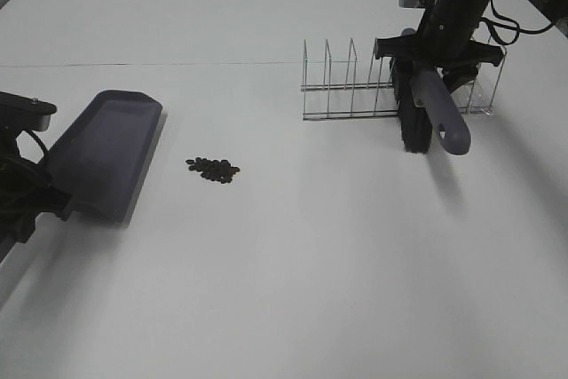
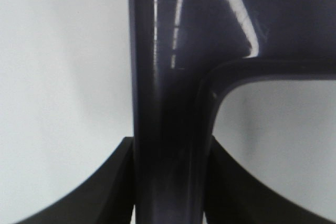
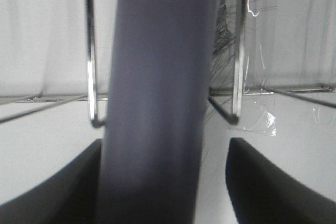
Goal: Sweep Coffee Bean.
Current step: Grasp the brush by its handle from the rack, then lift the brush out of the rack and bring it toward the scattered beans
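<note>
A small cluster of coffee beans (image 1: 213, 169) lies on the white table, left of centre. Just left of them a dark grey dustpan (image 1: 106, 153) rests tilted, and my left gripper (image 1: 49, 188) is shut on its handle (image 2: 168, 129). At the back right, a brush with a grey handle (image 1: 441, 111) and black bristles (image 1: 413, 130) leans in a wire rack (image 1: 346, 86). My right gripper (image 3: 165, 182) straddles that brush handle (image 3: 157, 103). One finger (image 3: 63, 187) touches it, while the other finger (image 3: 273, 182) stands off with a gap.
The wire rack's upright dividers (image 3: 90, 77) stand close on both sides of the brush handle. White tabletop (image 1: 337, 255) stretches between the beans and the rack, and across the front.
</note>
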